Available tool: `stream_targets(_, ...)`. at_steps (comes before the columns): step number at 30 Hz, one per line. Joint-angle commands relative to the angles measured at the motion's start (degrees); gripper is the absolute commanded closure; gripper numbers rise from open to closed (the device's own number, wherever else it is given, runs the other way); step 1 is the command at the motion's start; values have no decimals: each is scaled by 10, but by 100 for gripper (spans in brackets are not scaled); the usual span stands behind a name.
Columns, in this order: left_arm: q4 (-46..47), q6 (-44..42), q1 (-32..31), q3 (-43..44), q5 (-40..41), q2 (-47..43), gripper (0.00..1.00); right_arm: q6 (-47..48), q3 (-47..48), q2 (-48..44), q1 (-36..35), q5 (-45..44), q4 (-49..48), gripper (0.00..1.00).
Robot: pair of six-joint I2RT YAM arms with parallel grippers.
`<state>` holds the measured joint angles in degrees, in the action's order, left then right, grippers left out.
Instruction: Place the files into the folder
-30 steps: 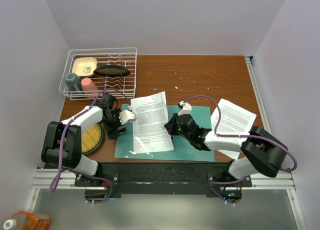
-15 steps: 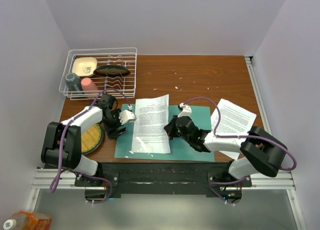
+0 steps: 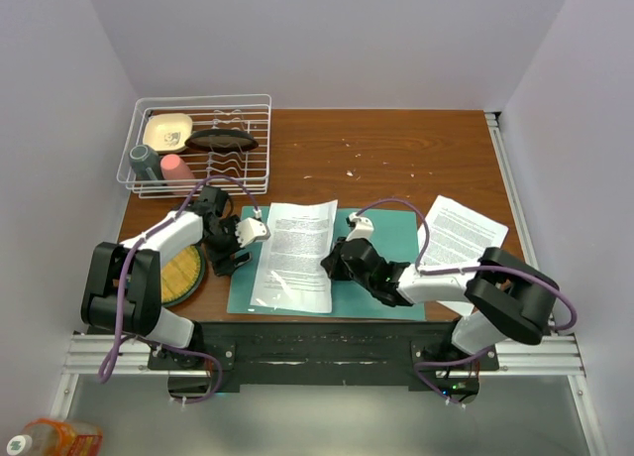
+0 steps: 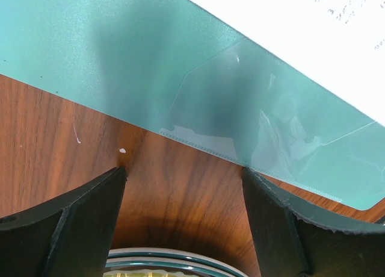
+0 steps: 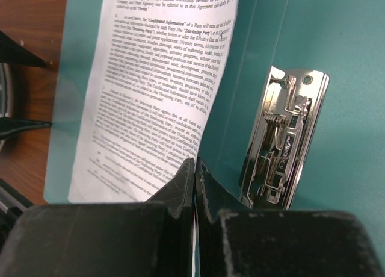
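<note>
The step in hand, as I judge it, is to lay the white printed paper sheet (image 3: pixel 292 253) flat into the thin teal-green card folder (image 3: pixel 391 228), which lies open on the brown wooden counter (image 3: pixel 396 159). To do it well, the sheet should go down low and slowly. Its long edge should be parallel to the shiny metal clip (image 5: pixel 283 138) at the spine, and it should be let go only when it rests flat, because such thin paper bends easily. The right fingers (image 5: pixel 187 189) are pressed fully together on the right edge of this sheet, which covers the left half of the folder. The left fingers (image 3: pixel 234 254) are spread wide and hold nothing; they hang over the counter just beside the folder's left edge. A second printed sheet (image 3: pixel 466 233) waits beside the folder's right edge.
</note>
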<state>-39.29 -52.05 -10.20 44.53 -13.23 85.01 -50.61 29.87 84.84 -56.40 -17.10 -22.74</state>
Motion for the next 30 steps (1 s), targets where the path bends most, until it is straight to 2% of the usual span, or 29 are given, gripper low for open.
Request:
stream_targets(1, -5, 7, -1, -26, -22, 12, 17, -5, 21, 25, -5, -20, -33, 100)
stream_targets(16, -10, 5, -1, -26, -22, 3, 17, 12, 99, 93, -5, -2, -26, 100)
stream_targets(30, -11, 7, -1, -29, -21, 0, 18, -8, 80, 31, -21, -5, 20, 100)
